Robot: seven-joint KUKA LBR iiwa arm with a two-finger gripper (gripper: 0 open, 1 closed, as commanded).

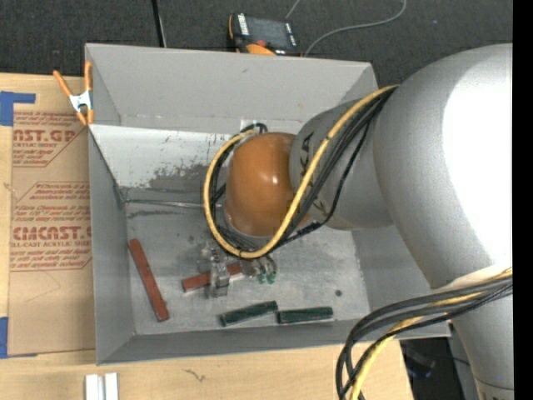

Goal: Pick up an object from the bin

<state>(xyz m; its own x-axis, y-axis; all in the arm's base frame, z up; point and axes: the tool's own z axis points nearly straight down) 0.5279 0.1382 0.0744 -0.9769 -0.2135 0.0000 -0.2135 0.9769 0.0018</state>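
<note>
Floor of the bin [107, 223]: grey metal, scuffed and dusty. My arm comes in from the right of the frame. The orange cover [256, 182] on my wrist sits above the middle of the floor, with black-and-yellow cables [213, 192] looped round it.

Loose things on the floor, counted: five. Reddish-brown bars, two. Dark green bars, two. Small green piece, one.

My gripper [219, 275] is down low at the centre of the floor, just below the orange cover in the frame. It stands right over the short reddish-brown bar [195, 283], which lies nearly level across the frame. One end of the bar shows to the left of the gripper and the other to its right, with the middle hidden under me. Whether my hand is wide, narrow, or closed on that bar I cannot tell — the tip is too cluttered to read.

The long reddish-brown bar [148, 279] lies apart at the lower left of the floor, near the left wall, slanting from upper left to lower right.

The dark green pair lies end to end along the lower edge of the floor, a small gap between them. The left green bar [248, 312] is slightly tilted and the right green bar [305, 314] about level. Both are below the gripper and apart from it.

The small green bit [266, 277] lies just right of the gripper, near the right end of the short bar — its kind I cannot make out.
</note>
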